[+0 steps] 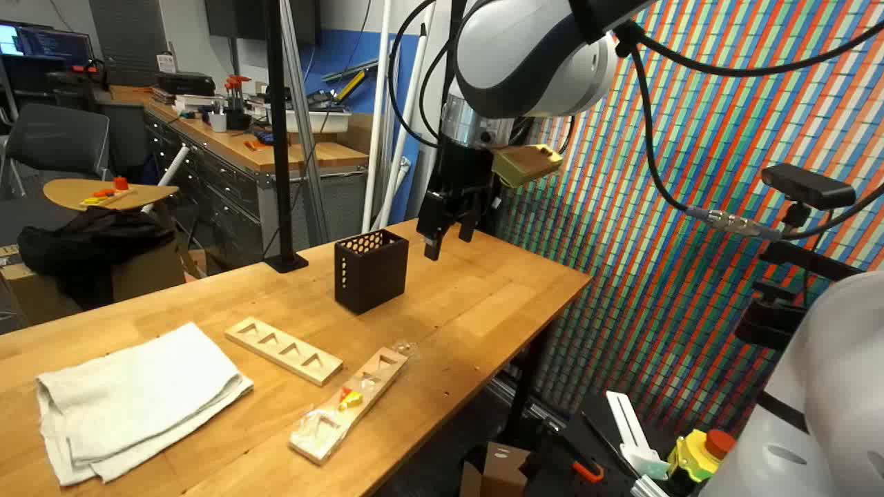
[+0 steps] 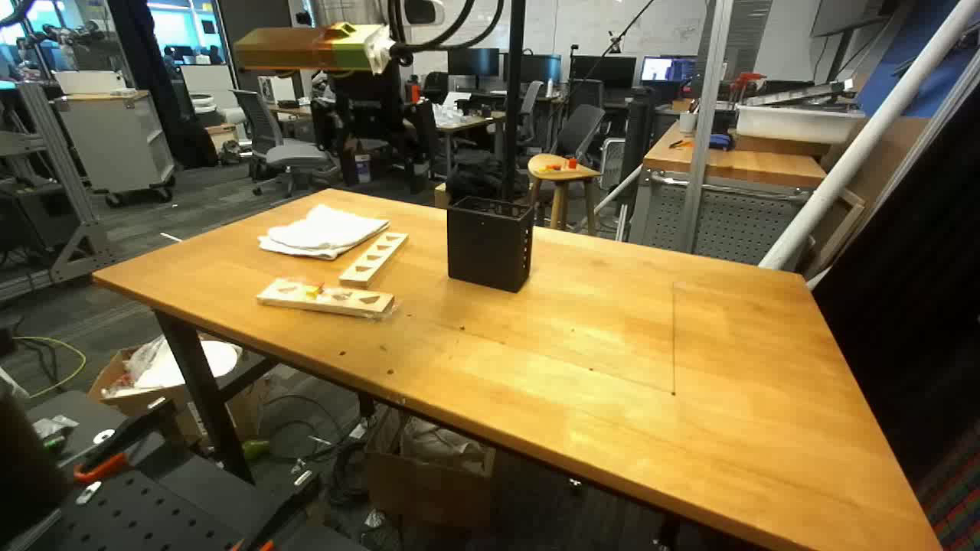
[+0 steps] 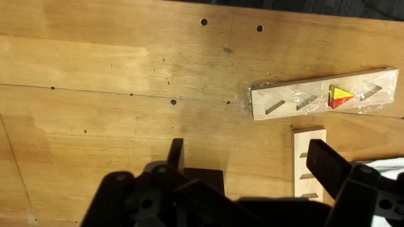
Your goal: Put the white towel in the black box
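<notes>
The white towel lies folded flat on the wooden table in both exterior views [image 1: 138, 397] [image 2: 321, 231]. Only an edge of the towel [image 3: 391, 164] shows at the right of the wrist view, behind a finger. The black box [image 1: 373, 276] stands upright with its open top up, and it also shows in an exterior view [image 2: 486, 249]. In the wrist view a corner of the box [image 3: 210, 178] shows near the left finger, the remainder hidden by the gripper. My gripper [image 1: 449, 245] is open and empty, high above the table. Its fingers are spread wide in the wrist view [image 3: 246, 142].
A bare wooden slotted block [image 1: 283, 351] lies between the towel and the box. A plastic-wrapped block [image 1: 349, 407] with a red and yellow piece lies nearer the table's edge. A black post [image 1: 280, 138] rises at the table's far edge [image 2: 612, 239].
</notes>
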You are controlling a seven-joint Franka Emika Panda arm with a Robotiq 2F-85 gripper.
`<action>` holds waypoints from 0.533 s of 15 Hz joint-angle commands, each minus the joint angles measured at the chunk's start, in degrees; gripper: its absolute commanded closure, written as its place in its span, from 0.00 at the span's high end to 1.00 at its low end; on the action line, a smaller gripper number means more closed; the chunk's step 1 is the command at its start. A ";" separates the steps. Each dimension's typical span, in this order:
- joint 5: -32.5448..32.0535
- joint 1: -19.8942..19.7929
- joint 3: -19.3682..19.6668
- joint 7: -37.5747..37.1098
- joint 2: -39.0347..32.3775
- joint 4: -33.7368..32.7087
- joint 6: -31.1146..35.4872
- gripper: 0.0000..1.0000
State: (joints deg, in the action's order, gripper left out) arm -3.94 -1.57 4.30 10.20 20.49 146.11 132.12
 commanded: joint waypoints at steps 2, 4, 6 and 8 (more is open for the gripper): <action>0.03 -0.07 -0.09 0.00 0.07 -0.43 -0.10 1.00; 0.03 -0.07 -0.09 0.00 0.19 -0.51 -0.10 1.00; 0.03 -0.07 -0.09 0.00 0.19 -0.51 -0.10 1.00; 0.03 -0.07 -0.09 0.00 0.19 -0.51 -0.10 1.00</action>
State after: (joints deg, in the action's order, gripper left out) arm -3.93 -1.57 4.30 10.20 20.67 145.67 132.14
